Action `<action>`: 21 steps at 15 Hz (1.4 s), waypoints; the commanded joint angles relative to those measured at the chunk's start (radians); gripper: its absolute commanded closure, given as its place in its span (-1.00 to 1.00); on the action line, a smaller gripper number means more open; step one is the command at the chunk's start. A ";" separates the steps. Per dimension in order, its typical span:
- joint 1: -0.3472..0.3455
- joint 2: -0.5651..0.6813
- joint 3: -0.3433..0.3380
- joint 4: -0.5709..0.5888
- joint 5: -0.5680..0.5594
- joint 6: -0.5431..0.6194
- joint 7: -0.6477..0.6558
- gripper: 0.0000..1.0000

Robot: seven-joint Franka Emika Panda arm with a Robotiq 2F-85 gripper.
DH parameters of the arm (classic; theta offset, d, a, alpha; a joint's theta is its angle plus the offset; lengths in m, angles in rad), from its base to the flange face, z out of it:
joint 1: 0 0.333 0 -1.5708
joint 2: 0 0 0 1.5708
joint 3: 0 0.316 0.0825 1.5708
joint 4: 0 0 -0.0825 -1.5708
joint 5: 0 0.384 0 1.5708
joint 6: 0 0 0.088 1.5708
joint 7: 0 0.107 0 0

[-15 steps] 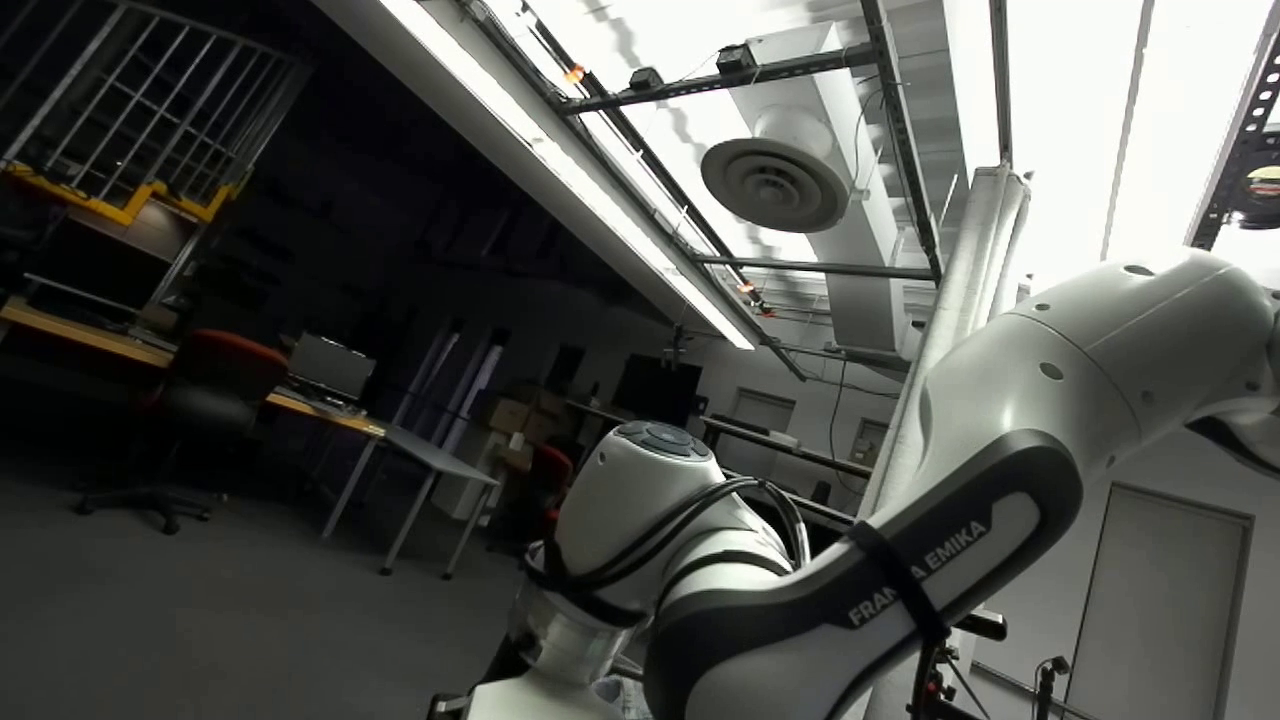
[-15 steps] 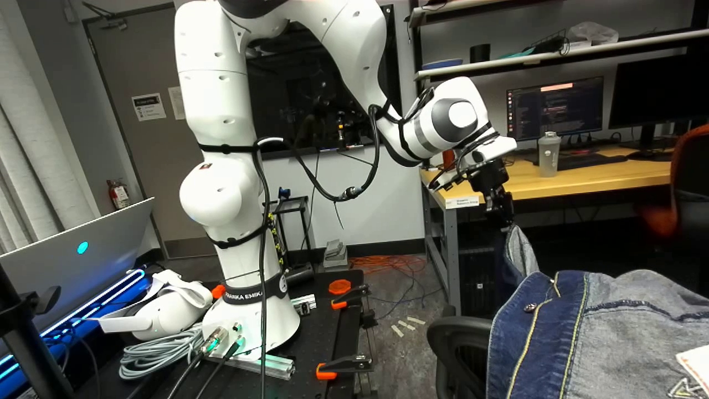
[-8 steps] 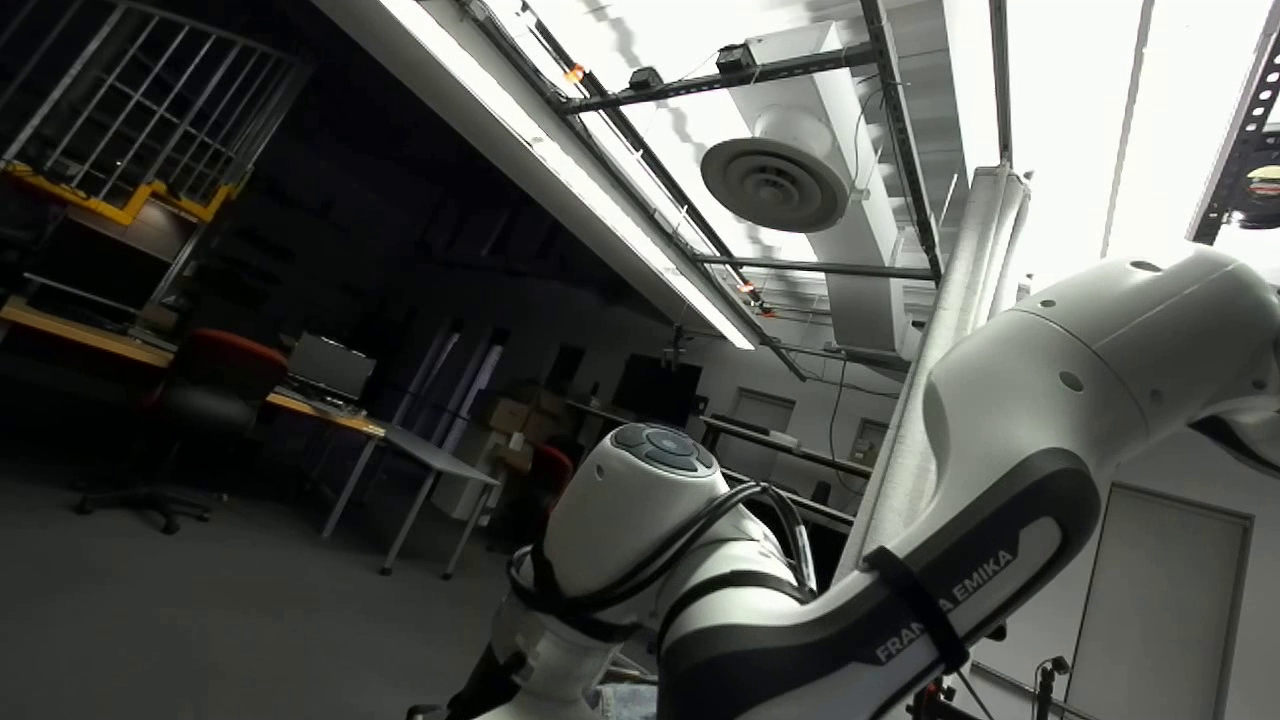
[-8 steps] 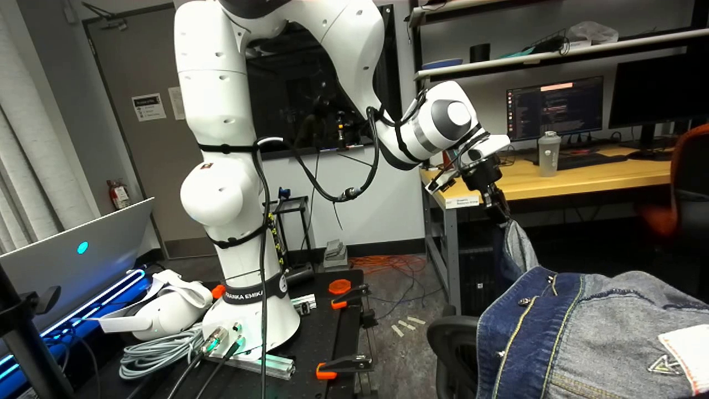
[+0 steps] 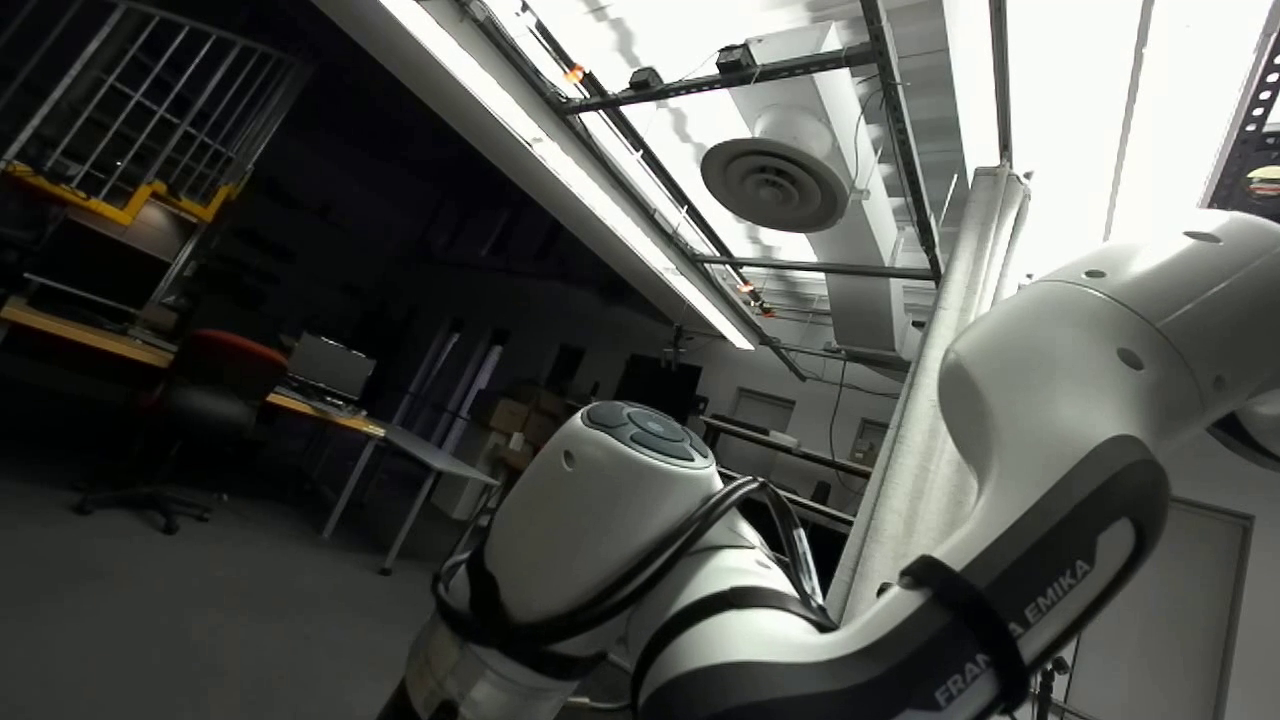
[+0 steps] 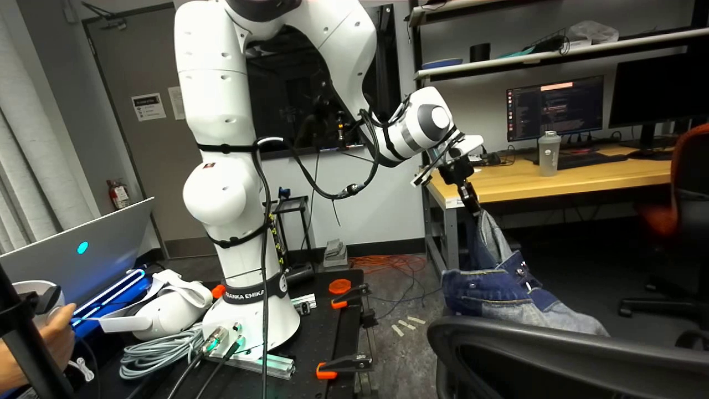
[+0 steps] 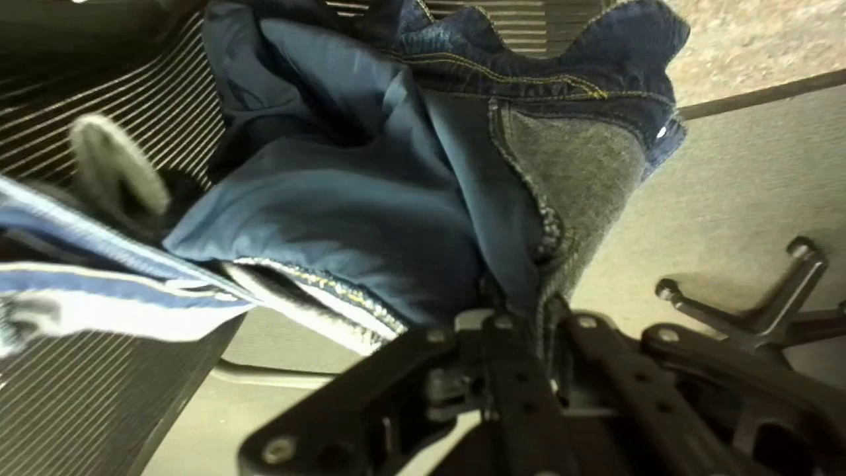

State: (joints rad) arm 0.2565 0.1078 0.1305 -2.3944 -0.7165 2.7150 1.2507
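In an exterior view my gripper [image 6: 477, 210] is shut on an upper corner of a blue denim garment [image 6: 484, 282]. From the fingertips the cloth hangs down. Lower down, the garment spreads over a black chair [image 6: 554, 337], whose back hides part of it. The wrist view shows the gripper [image 7: 534, 318] pinching a narrow fold. Beyond the fingers lie the garment's dark blue lining [image 7: 370, 205], its grey inner side [image 7: 575, 152] and a yellow-stitched edge. The cloth hides the very tips. The arm shows in both exterior views, but the gripper in only one of them.
A wooden desk [image 6: 576, 185] with a shaker bottle [image 6: 549, 155] stands behind the gripper. An orange chair [image 6: 687, 172] is at the far right. Clamps [image 6: 352, 364] sit on the black base table [image 6: 310, 354]. A person's hand [image 6: 52, 343] is at the left edge.
Gripper and held cloth have moved left and slightly up in an exterior view. The garment has been drawn back, baring the chair's back rail. A hand has appeared at the left edge.
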 commanded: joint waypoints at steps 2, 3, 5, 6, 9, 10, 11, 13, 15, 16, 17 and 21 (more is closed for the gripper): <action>0.024 -0.030 0.072 0.009 0.114 0.003 -0.088 0.95; 0.021 -0.034 0.070 0.012 0.099 0.015 -0.055 0.95; 0.003 -0.037 0.060 0.015 0.093 0.037 -0.036 0.95; -0.005 -0.037 0.048 0.018 0.089 0.045 -0.030 0.95; -0.051 -0.032 -0.003 0.032 0.099 0.088 -0.012 0.95; -0.066 -0.027 -0.020 0.040 0.106 0.104 -0.002 0.95; -0.083 -0.017 -0.036 0.057 0.119 0.110 0.004 0.95; -0.108 0.004 -0.068 0.093 0.131 0.116 0.029 0.95; -0.126 0.023 -0.090 0.129 0.146 0.108 0.053 0.95; -0.132 0.034 -0.099 0.150 0.155 0.104 0.068 0.95; -0.135 0.043 -0.107 0.167 0.162 0.103 0.087 0.95; -0.142 0.079 -0.121 0.231 0.204 0.091 0.132 0.95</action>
State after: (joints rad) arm 0.1192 0.1614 0.0116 -2.2331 -0.5547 2.8077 1.3449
